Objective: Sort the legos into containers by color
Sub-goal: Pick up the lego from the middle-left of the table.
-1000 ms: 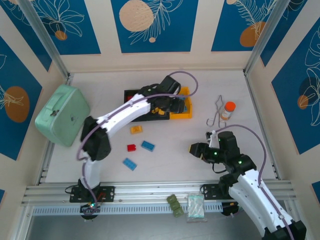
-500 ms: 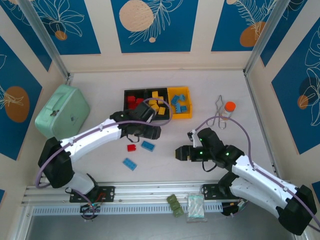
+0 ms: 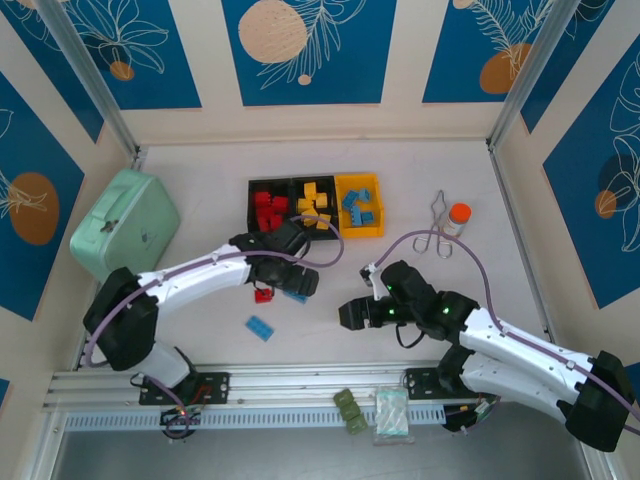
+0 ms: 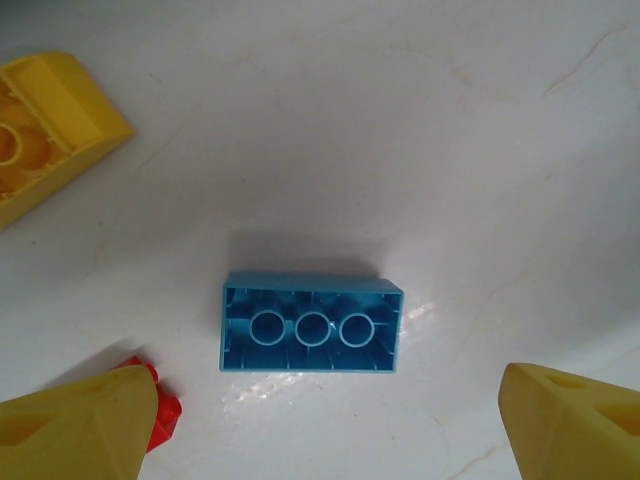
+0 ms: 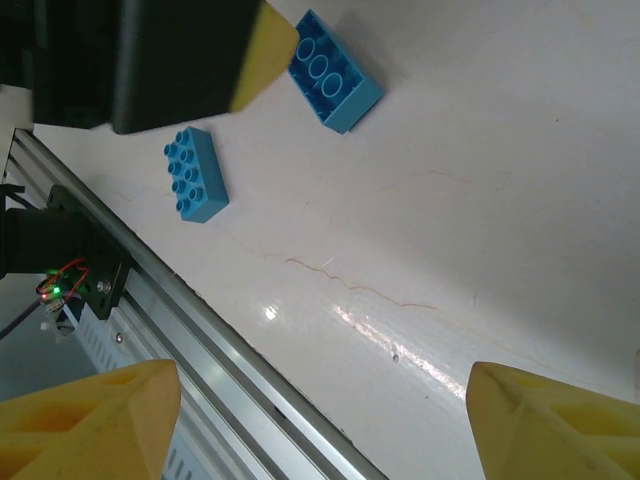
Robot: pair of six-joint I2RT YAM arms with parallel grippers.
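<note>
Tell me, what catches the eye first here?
The row of three containers toward the back of the table, holding red, yellow and blue legos sorted by colour. Nearer, the left hand hangs open over an upturned blue lego, and a mint-green case sits far left.

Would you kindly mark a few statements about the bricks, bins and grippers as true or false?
1. The blue brick under the left gripper lies hollow side up. True.
2. The yellow bin holds red bricks. False: it holds blue bricks.
3. The right gripper grips a brick. False: it is open and empty.
4. A second blue brick lies studs-up on the table. True.
</note>
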